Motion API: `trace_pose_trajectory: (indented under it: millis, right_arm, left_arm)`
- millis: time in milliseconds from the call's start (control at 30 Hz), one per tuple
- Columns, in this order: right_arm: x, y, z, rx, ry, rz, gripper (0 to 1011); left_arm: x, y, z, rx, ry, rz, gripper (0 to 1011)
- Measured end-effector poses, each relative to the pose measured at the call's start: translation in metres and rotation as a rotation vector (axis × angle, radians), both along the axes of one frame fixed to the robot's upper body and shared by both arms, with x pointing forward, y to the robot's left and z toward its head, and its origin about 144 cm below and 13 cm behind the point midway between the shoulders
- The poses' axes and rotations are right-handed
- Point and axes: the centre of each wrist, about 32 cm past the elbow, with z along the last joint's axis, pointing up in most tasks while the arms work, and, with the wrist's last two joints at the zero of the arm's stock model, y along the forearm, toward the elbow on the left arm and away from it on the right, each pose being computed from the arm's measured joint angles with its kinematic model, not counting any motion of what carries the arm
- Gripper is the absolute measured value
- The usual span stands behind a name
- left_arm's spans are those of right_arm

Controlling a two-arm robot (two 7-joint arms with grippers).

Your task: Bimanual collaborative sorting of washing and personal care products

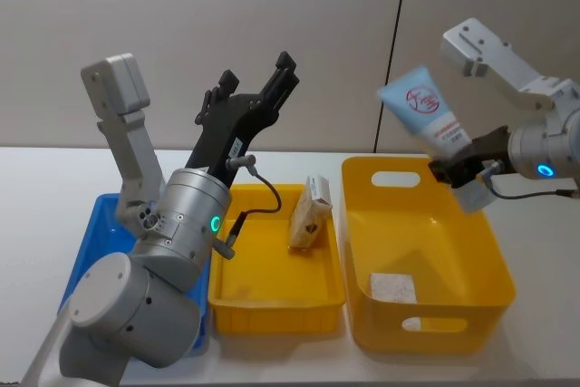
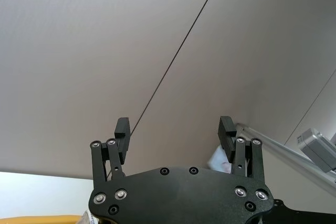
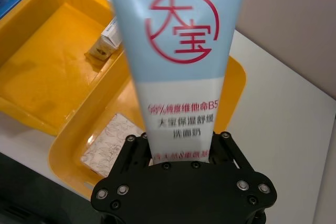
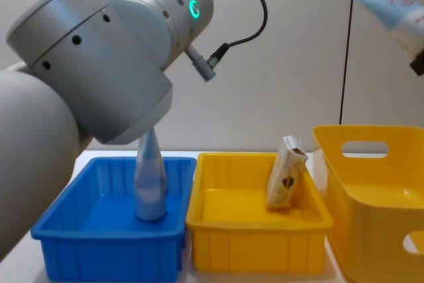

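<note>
Head view: we saw the left claw [image 1: 256, 88] raised at centre-left, jaws apart, empty. At upper right the right claw [image 1: 460, 169] clamped a pale blue tube [image 1: 424, 112] above the large yellow bin [image 1: 497, 265]; a white packet [image 1: 393, 286] lay inside it. A tan packet [image 1: 306, 215] leaned in the middle yellow bin [image 1: 276, 308].

Left wrist view: fingers [image 2: 122, 129] spread against the wall.

Right wrist view: the tube filled the centre, gripped at its base.

Chest view: a pale pouch [image 4: 151, 184] stood upright in the blue bin [image 4: 106, 248] at lower left.
</note>
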Motion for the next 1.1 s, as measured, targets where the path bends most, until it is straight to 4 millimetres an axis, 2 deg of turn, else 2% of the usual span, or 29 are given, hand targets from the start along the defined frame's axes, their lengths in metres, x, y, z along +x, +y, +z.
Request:
trace_pose_trajectory:
  millis: [67,133,200,233,300,700,1100]
  right_arm:
    - [0.0001,-0.0002,0.0000,-0.001,0.001,-0.001,424]
    - [0.0001,-0.0002,0.0000,-0.001,0.002,-0.002,445]
    - [0.0001,-0.0003,0.0000,-0.002,0.002,-0.002,545]
    - [0.0001,-0.0003,0.0000,-0.002,0.002,-0.002,545]
    - [0.0001,-0.0004,0.0001,-0.003,0.002,-0.003,648]
    - [0.0003,-0.0008,-0.0002,-0.005,0.005,-0.005,1001]
    - [0.0003,-0.0008,-0.0002,-0.005,0.005,-0.005,1002]
  left_arm:
    - [0.0000,0.0000,0.0000,0.000,0.000,0.000,1001]
    - [0.0000,0.0000,0.0000,0.000,0.000,0.000,1001]
    - [0.0000,0.0000,0.0000,0.000,0.000,0.000,1001]
    - [0.0000,0.0000,0.0000,0.000,0.000,0.000,1001]
    - [0.0000,0.0000,0.0000,0.000,0.000,0.000,1001]
    - [0.0000,0.0000,0.0000,0.000,0.000,0.000,1001]
    - [0.0000,0.0000,0.0000,0.000,0.000,0.000,1002]
